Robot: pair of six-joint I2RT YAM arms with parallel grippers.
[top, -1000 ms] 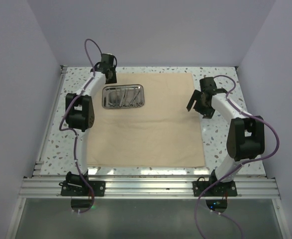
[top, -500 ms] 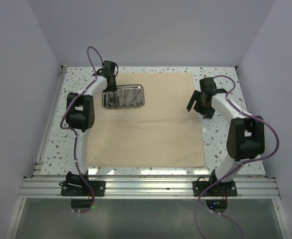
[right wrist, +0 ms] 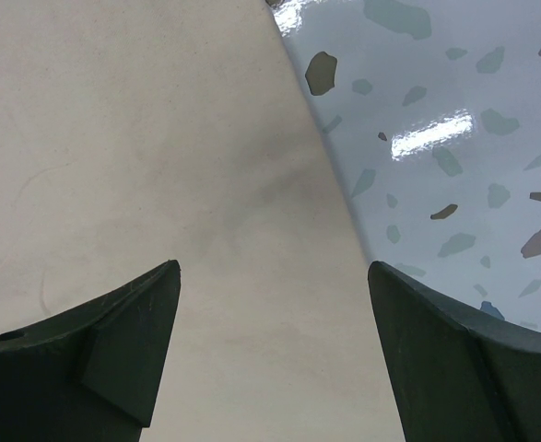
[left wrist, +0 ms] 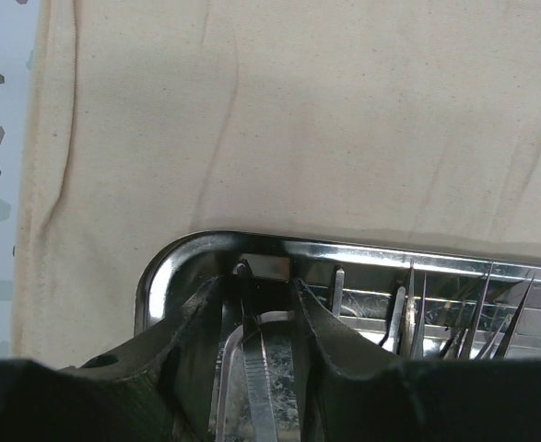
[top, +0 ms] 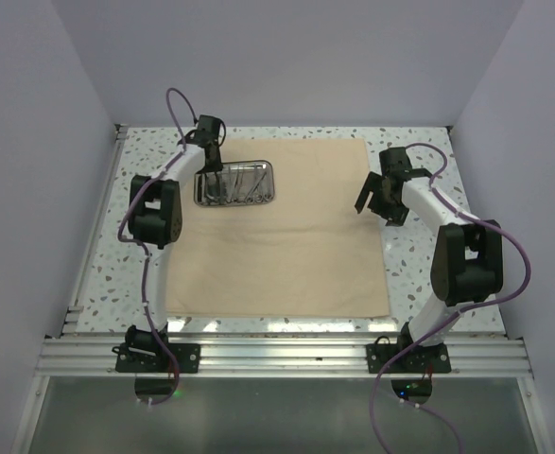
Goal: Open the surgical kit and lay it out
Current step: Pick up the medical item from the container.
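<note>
Metal sits between my left fingers [left wrist: 330, 368]: a flat silver instrument [left wrist: 259, 391] at the left end of the steel tray [left wrist: 169, 267]. They are partly closed around it, but I cannot tell whether they pinch it. The tray rests far left on the spread tan cloth [left wrist: 298, 120]. My right fingers [right wrist: 113, 350] gape wide, empty, above the cloth's right edge and the speckled bench [right wrist: 454, 120].
</note>
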